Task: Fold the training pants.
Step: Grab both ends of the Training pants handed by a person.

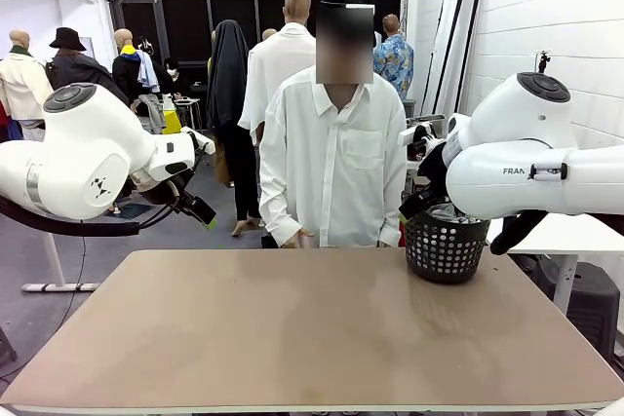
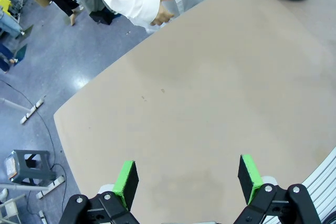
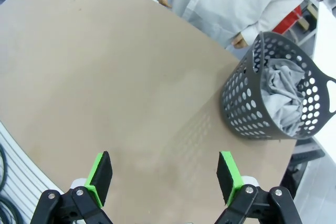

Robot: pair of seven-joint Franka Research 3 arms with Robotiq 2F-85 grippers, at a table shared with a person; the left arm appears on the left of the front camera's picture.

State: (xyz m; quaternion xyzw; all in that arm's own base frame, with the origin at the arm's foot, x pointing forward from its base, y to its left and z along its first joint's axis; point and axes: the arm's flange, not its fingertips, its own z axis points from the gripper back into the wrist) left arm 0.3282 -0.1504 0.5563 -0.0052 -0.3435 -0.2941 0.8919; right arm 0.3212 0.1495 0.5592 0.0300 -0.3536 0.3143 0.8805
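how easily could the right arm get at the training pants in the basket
Probably yes: the training pants lie uncovered in the open-topped basket, the right gripper close by with jaws open.

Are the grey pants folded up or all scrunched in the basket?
Scrunched. The training pants lie crumpled inside the dark basket, not folded.

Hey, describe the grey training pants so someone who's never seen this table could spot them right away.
On the wide tan table, look to the far corner on the robot's right, beside the white-shirted person. A dark round plastic basket with perforated walls stands there, and the light grey jersey training pants lie crumpled inside it. Unlike that smooth shirt, they are a rumpled grey heap.
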